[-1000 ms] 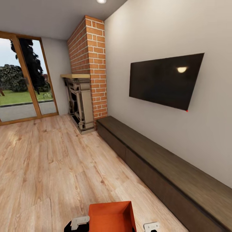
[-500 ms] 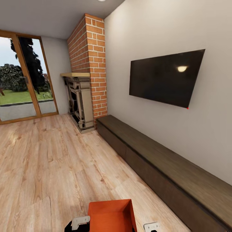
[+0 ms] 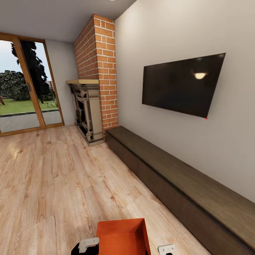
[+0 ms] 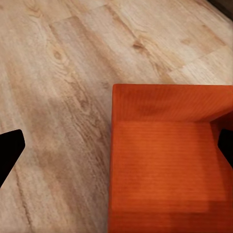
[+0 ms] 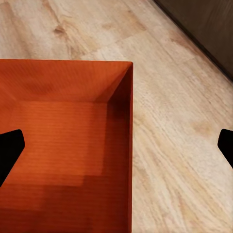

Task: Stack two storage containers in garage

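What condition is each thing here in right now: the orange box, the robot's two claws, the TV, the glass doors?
Storage container: upright, open-topped, empty, between the two grippers, on the wood floor.
Left gripper: open, one fingertip on each side of the container's wall.
Right gripper: open, straddling the opposite wall.
TV: dark, off, mounted on the wall.
Glass doors: appear shut, garden visible through them.
Low cabinet: closed, nothing on top.

Container (image 4: 165,165) matt, finely ribbed, perhaps cardboard; wood-plank floor (image 3: 53,184); glossy TV (image 3: 182,86).
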Motion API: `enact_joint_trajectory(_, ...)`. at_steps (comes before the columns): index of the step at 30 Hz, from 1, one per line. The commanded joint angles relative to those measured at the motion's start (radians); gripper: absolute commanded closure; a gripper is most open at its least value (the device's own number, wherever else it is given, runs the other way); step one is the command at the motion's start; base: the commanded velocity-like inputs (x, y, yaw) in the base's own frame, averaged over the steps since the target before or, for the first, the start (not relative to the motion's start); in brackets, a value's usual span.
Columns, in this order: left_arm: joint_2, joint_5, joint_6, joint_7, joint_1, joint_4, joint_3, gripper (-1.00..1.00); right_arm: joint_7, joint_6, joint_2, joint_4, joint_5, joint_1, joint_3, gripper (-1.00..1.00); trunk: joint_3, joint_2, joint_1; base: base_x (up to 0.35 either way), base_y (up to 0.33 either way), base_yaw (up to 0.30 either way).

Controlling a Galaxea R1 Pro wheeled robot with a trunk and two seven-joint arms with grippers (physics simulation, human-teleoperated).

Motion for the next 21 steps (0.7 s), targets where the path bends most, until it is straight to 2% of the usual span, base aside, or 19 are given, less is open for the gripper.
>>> enact_joint_trajectory(1,0.001,0.010,-0.004,0.006,-0.001,0.001,-0.009,-1.00,-0.007,-0.002,0.000,0.001,0.004,-0.001,0.005,-1.00,-0.001,0.000,0.000,0.000,0.000,0.000)
enact_joint_trajectory(21,0.002,0.010,-0.004,0.006,-0.001,0.001,-0.007,-1.00,-0.005,-0.002,0.000,0.001,0.004,-0.001,0.006,-1.00,-0.001,0.000,0.000,0.000,0.000,0.000)
